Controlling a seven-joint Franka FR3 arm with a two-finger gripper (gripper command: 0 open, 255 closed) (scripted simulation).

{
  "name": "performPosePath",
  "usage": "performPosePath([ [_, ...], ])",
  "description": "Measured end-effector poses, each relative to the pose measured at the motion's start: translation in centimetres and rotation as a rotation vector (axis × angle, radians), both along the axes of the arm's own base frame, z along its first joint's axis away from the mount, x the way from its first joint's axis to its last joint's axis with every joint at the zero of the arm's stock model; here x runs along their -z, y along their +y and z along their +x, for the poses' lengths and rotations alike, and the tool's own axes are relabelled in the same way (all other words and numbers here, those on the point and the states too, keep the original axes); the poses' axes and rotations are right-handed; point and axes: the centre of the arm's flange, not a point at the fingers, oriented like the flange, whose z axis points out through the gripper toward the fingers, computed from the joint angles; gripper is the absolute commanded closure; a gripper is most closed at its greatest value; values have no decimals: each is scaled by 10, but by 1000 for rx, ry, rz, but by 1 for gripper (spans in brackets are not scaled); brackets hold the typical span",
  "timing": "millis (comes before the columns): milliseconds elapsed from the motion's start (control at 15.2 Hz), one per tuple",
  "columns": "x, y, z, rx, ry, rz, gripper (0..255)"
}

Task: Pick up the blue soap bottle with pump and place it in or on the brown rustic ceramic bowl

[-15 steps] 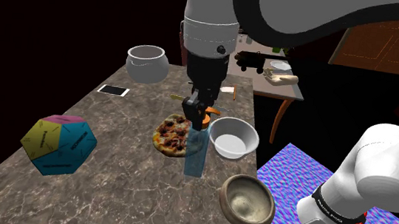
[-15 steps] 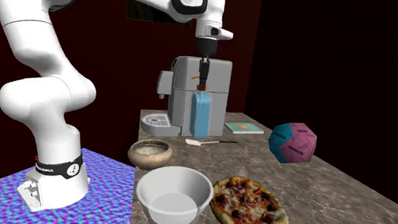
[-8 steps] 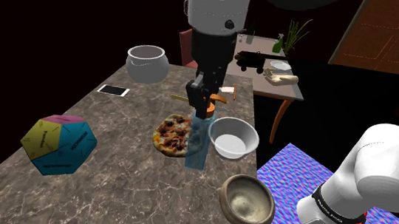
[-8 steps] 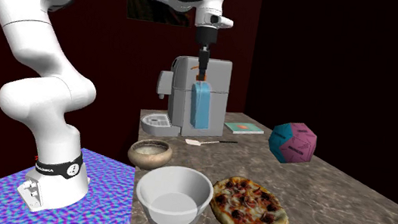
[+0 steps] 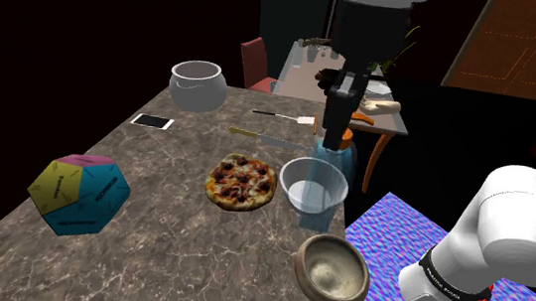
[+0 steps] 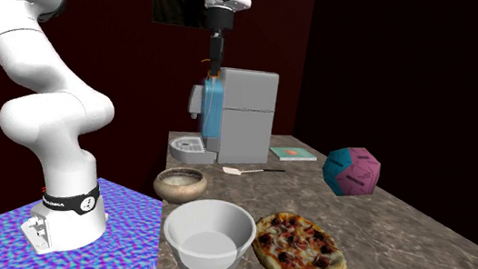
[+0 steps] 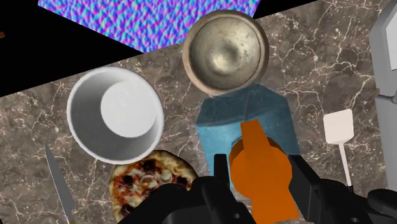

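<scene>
I have the blue soap bottle [image 6: 212,108] off the table and hanging from the gripper [image 6: 212,62]. The claw is pinching the bottle's orange pump [image 7: 261,167], one black finger [image 7: 220,173] on each side of it, with the blue body hanging below. So I judge the pick as done.

In the second exterior view the bottle hangs well above the marble tabletop [image 6: 400,237], in front of the grey coffee machine [image 6: 248,116]. The brown ceramic bowl [image 6: 180,185] sits on the table at about six o'clock from the bottle in that view, and it is empty.

In the shoulder view the bottle [image 5: 343,161] shows at about one o'clock from the white bowl [image 5: 313,186], and the brown bowl [image 5: 330,272] lies at about six o'clock from the bottle, past the white one. Looking along the gripper [image 7: 261,172], the brown bowl [image 7: 224,51] lies just beyond the bottle's base, not under it. The white bowl [image 7: 114,114] stands beside the brown bowl, and the pizza [image 7: 149,183] is next to the white bowl.

What is left, as I judge it: carry the bottle the rest of the way until it is over the brown bowl, clear of the white one, lower it in, and let go.
</scene>
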Motion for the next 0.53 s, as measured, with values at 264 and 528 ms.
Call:
performPosePath([
  [264, -26, -25, -42, 0, 0, 0, 255],
  [528, -23, -34, -60, 0, 1, 0, 255],
])
